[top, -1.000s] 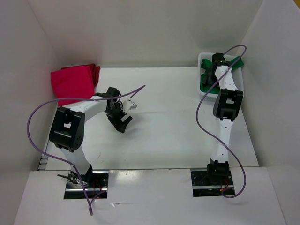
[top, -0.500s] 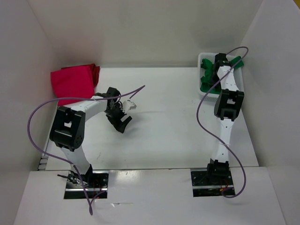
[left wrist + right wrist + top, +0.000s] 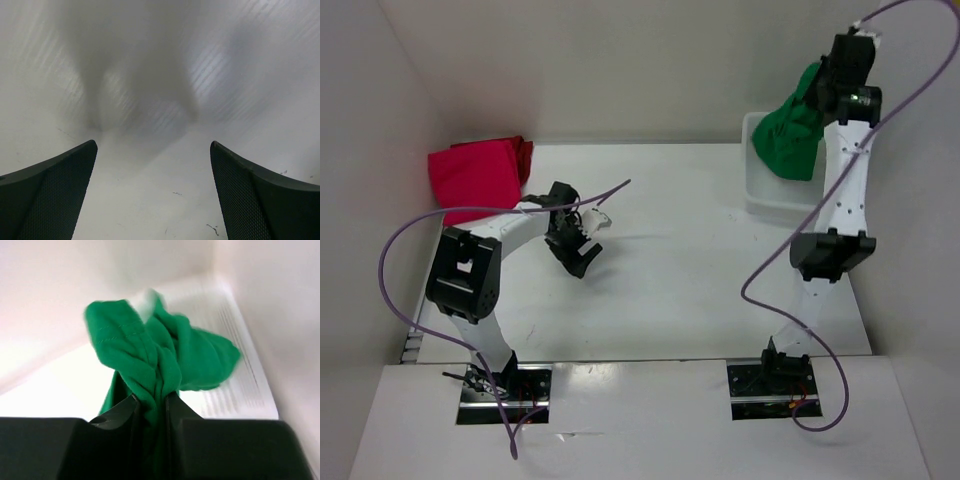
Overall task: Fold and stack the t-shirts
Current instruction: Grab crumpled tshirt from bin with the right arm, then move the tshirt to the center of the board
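- The crimson t-shirt (image 3: 470, 175) lies in a flat heap at the far left corner of the table (image 3: 670, 290), close against the left wall (image 3: 380, 120).
- A darker red t-shirt (image 3: 526, 155) shows along the right side of that heap and touches it. How neatly either one is folded is hard to tell from above.
- The left gripper (image 3: 578, 250) hovers over the left half of the table, near the red heap but apart from it. Its jaws stand wide apart and hold nothing. In the left wrist view, the left gripper (image 3: 155, 192) shows two dark fingers (image 3: 50, 195) at the sides, with only bare table between them.
- The green t-shirt (image 3: 788, 135) hangs bunched in the air above the table's far right corner, with its top gathered in the claw above it.
- The right gripper (image 3: 827, 92) is held high on its upright arm. It is pinched nearly closed on a fold of the green t-shirt. In the right wrist view, the right gripper (image 3: 150, 410) squeezes the green t-shirt (image 3: 160, 355) between its fingers.
- The white basket (image 3: 760, 195) sits at the far right corner, under the hanging cloth. Whether the shirt's lower end touches it cannot be told.
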